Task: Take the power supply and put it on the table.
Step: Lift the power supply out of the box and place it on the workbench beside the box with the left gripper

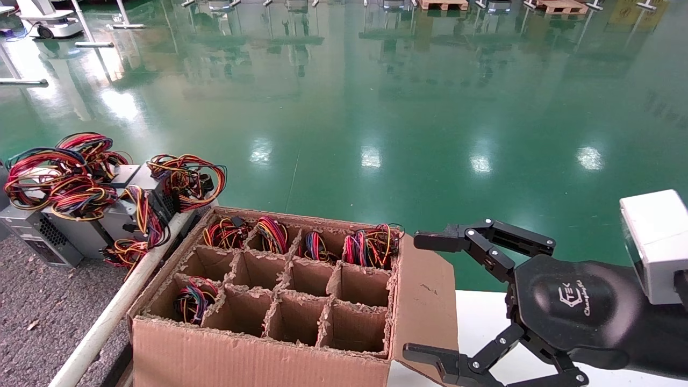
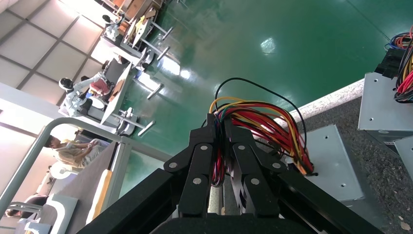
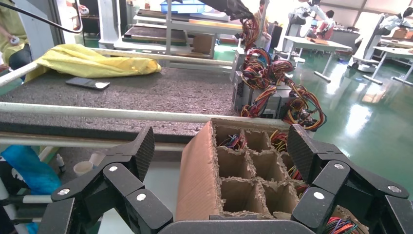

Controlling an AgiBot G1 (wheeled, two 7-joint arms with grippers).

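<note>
In the left wrist view my left gripper [image 2: 220, 122] is shut on the looped red and yellow wires [image 2: 265, 119] of a power supply. Its silver-grey box [image 2: 331, 161] lies just past the fingers, over the grey felt table [image 2: 384, 168]; whether it rests there I cannot tell. The left gripper is outside the head view. In the right wrist view its arm [image 3: 229, 7] shows far off, above the stacked units. My right gripper [image 1: 422, 295] [image 3: 221, 146] hangs open and empty beside the cardboard box [image 1: 258, 355], over the white surface [image 1: 478, 317].
Several more power supplies [image 1: 80, 231] are piled on the table [image 1: 48, 301] by its white tube edge [image 1: 107, 317]. The divided box holds several wire bundles [image 1: 371, 244] in its cells. A yellow cloth [image 3: 92, 61] and a phone [image 3: 87, 83] lie on the felt.
</note>
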